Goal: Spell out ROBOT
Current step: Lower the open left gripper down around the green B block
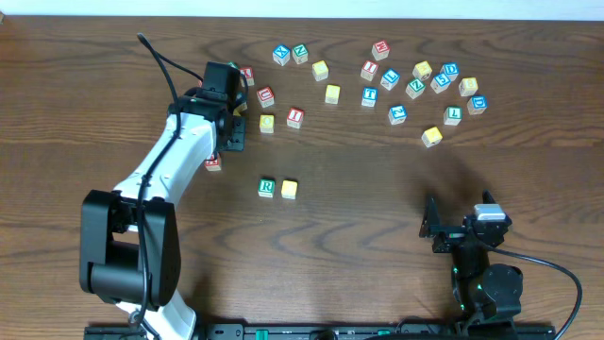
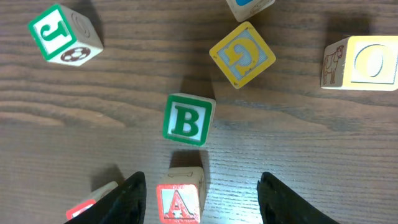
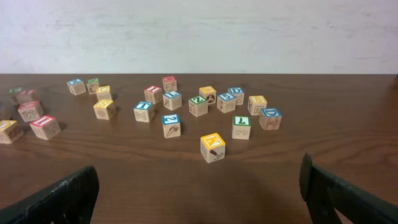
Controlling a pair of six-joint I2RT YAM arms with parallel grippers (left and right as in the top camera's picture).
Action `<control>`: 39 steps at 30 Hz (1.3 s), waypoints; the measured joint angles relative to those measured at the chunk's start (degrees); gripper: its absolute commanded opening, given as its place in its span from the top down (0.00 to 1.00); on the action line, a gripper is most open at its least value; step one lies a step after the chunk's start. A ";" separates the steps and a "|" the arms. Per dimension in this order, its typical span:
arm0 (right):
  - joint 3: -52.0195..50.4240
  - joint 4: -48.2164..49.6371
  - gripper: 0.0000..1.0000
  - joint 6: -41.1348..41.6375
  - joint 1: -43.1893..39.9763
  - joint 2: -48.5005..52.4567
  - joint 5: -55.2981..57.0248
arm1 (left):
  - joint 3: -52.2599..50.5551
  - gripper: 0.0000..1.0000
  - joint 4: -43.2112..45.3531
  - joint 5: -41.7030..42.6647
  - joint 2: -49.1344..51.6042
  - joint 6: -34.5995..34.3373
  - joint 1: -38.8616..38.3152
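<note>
A green R cube (image 1: 266, 188) and a yellow-faced cube (image 1: 289, 189) sit side by side at mid-table. In the left wrist view a green B cube (image 2: 186, 119) lies just ahead of my left gripper (image 2: 200, 196). That gripper is open, and a red A cube (image 2: 179, 200) stands loose on the table below its fingers, touching neither. Overhead, the left gripper (image 1: 231, 118) hangs over the back-left cluster and hides the B. My right gripper (image 1: 436, 229) rests open and empty near the front right, its fingers (image 3: 62, 196) wide apart.
Around the B lie a green J cube (image 2: 62, 34), a yellow G cube (image 2: 242, 55), a yellow O cube (image 2: 367, 62) and a red cube (image 2: 87, 202) behind my left finger. Several more cubes (image 1: 415, 90) are scattered at the back right, including a yellow one (image 3: 212, 147).
</note>
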 measured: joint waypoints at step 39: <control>0.00 0.00 0.01 -0.02 0.00 0.00 0.00 | 0.22 0.44 3.69 7.02 6.49 5.11 5.77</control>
